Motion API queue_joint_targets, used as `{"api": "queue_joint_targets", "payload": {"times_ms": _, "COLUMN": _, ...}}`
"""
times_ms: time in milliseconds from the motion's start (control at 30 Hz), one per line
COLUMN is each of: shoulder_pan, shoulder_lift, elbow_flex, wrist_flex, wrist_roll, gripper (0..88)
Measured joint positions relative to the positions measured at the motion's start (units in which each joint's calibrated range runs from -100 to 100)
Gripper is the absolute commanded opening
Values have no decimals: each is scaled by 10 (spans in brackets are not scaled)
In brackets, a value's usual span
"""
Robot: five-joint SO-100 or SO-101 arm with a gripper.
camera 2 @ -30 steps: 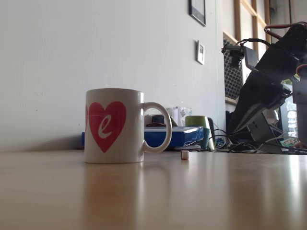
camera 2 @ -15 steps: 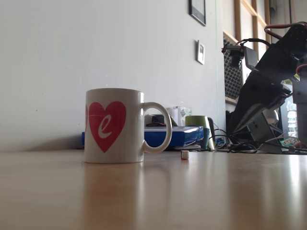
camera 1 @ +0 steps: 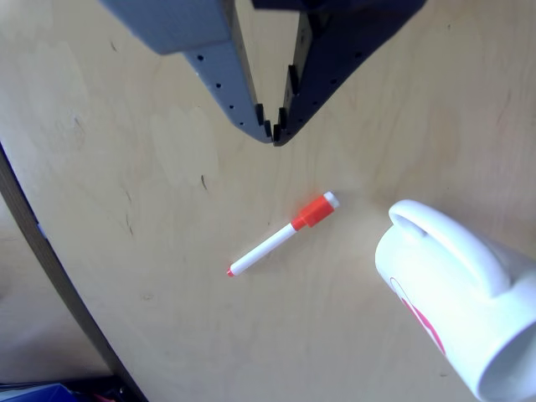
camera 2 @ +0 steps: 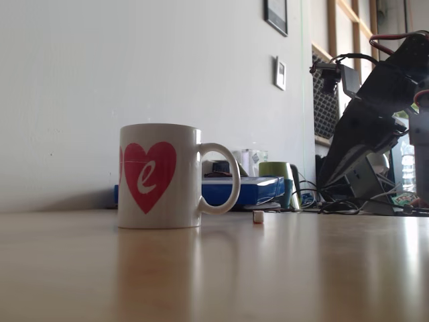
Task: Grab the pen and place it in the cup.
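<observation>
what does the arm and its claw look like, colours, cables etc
In the other view the claw has two tapering plastic fingers: a lighter grey-blue finger and a darker finger, both dotted with small holes and notched along the inner edges. In the fixed view the arm is black, with red and black cables looping over it.

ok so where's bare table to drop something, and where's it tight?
Free: the table left of the pen up to the dark edge, and the strip under the pen. Tight: between the pen's orange cap and the cup, and under the claw.
</observation>
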Motion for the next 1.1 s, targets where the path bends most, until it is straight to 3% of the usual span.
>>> {"api": "queue_joint_targets", "payload": {"times_ms": 433, "shoulder_pan": 10, "shoulder_lift": 44, "elbow_flex": -6, "wrist_flex": -18, "wrist_roll": 2, "gripper": 10}}
{"api": "queue_joint_targets", "payload": {"times_ms": 767, "shoulder_pan": 37, "shoulder_lift": 477, "elbow_flex": -235, "wrist_flex": -160, "wrist_roll": 1, "gripper": 16}}
{"api": "queue_joint_targets", "payload": {"times_ms": 967, "shoulder_pan": 63, "shoulder_lift": 742, "elbow_flex": -434, "wrist_flex": -142, "wrist_roll": 23, "gripper": 24}}
{"api": "queue_joint_targets", "payload": {"times_ms": 1100, "shoulder_pan": 62, "shoulder_lift": 783, "elbow_flex": -527, "wrist_flex": -128, "wrist_roll": 19, "gripper": 102}}
